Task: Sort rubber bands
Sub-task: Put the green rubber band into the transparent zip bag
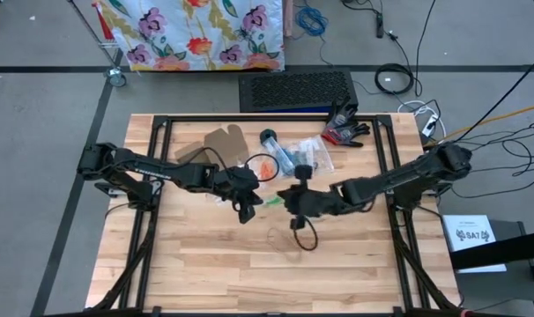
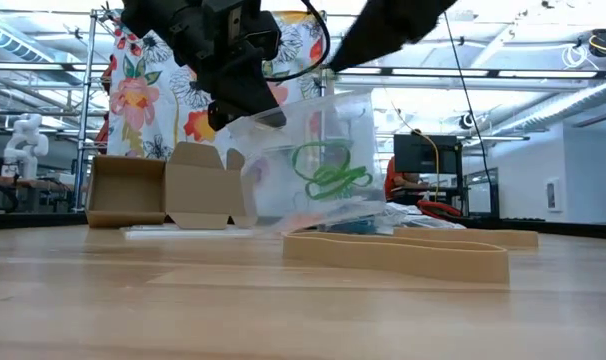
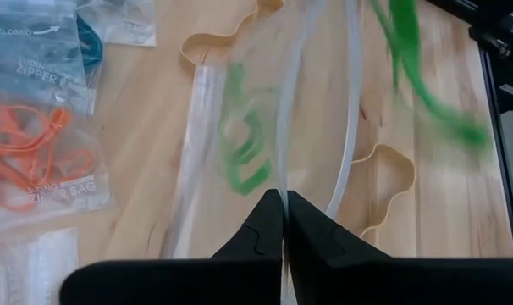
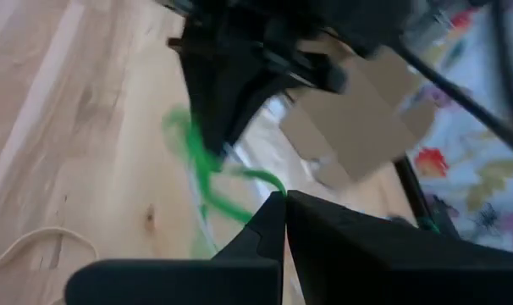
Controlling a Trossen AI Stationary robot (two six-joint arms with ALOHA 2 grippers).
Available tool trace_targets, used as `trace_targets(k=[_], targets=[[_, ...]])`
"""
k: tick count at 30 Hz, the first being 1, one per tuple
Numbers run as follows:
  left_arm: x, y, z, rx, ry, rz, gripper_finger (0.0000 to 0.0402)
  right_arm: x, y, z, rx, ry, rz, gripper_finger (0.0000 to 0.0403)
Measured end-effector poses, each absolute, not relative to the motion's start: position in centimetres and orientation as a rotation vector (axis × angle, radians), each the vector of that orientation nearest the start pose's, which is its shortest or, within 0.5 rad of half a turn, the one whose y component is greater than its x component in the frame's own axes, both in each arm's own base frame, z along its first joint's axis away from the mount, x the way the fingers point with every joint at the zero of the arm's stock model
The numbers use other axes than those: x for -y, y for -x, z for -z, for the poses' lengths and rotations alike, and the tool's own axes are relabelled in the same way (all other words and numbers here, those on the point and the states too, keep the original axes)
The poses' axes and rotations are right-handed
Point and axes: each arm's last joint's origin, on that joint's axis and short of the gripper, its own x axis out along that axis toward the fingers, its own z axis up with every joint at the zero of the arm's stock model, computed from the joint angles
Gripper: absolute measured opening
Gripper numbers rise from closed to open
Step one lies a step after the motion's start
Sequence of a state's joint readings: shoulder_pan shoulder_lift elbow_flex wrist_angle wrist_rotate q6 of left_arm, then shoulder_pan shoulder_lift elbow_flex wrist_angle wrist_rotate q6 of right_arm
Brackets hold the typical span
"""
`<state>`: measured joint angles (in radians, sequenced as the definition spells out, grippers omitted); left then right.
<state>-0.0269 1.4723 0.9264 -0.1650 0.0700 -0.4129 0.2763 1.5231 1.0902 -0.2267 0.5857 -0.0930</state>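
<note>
Overhead, left tool (image 3: 284, 222) clenched on floppy clear plastic bag (image 2: 313, 165), right tool (image 4: 284, 222) pinching thin green rubber bands (image 2: 328, 172)

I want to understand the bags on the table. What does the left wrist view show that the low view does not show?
Only the left wrist view shows a clear zipper bag with orange rubber bands lying flat on the table, and the left gripper shut on the edge of the clear bag it holds up.

Only the low view shows the open cardboard box behind, and the room beyond the table.

Both show the held clear bag with green rubber bands inside, and tan rubber bands lying on the wooden table.
</note>
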Motion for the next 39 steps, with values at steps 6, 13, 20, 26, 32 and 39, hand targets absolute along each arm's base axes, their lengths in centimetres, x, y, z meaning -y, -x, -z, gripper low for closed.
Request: trace_targets(k=[6,13,20,26,32,39], targets=[[1.0,-30.8,-22.8,-0.716,0.412,-0.054,0.0006,-5.6,-34.1,-23.8,-0.667,0.362,0.214,0.0000],[1.0,-31.0,-23.0,-0.691,0.414,-0.046,0.0006,-5.7,-34.6,-22.5,-0.710,0.370,0.213,0.0000],[1.0,-31.1,-23.1,-0.672,0.414,-0.047,0.0006,-3.0,-33.5,-21.3,-0.883,0.197,0.335,0.0000],[1.0,-31.3,-23.4,-0.629,0.416,-0.032,0.0006,-2.2,-34.5,-21.9,-0.795,0.118,0.225,0.0000],[0.8,-31.3,-23.4,-0.637,0.418,-0.039,0.0006,-2.6,-35.5,-23.1,-0.642,0.153,0.143,0.0003],[0.6,-30.9,-22.8,-0.705,0.417,-0.058,0.0006,-2.7,-35.2,-22.9,-0.681,0.159,0.092,0.0069]])
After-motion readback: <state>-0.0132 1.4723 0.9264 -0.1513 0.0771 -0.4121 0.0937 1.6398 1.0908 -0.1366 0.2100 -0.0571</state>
